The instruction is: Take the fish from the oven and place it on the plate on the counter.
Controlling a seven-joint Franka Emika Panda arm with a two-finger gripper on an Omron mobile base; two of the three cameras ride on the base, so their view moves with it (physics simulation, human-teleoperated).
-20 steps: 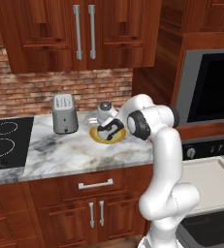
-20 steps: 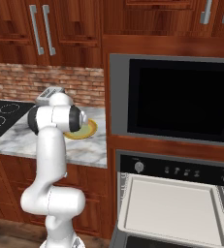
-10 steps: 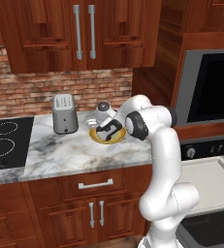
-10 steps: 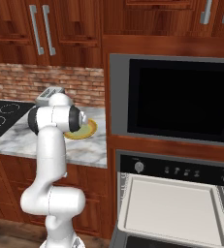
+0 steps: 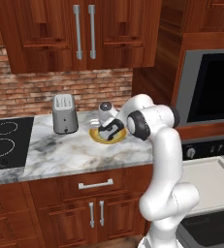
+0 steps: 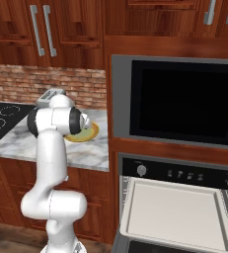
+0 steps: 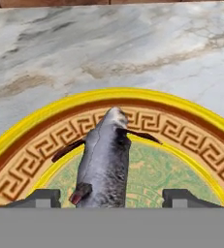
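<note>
Presently the slender grey-silver fish (image 7: 105, 162) lies on the round yellow-rimmed, green-centred plate (image 7: 31, 127) on the veined marble bench (image 7: 113, 53). End effector (image 7: 112, 196) spread, fingers either side of the fish, apart.

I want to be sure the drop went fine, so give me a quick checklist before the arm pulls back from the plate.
1. Fish over the plate: ok, its body lies across the green centre.
2. Gripper open: ok, both fingertips stand clear of the fish.
3. Fish inside the rim: ok, as far as the hand view shows.
4. Plate on the counter: ok, away from the edge.
5. Toaster out of the way: ok.
6. Fish fully at rest: cannot tell.
</note>
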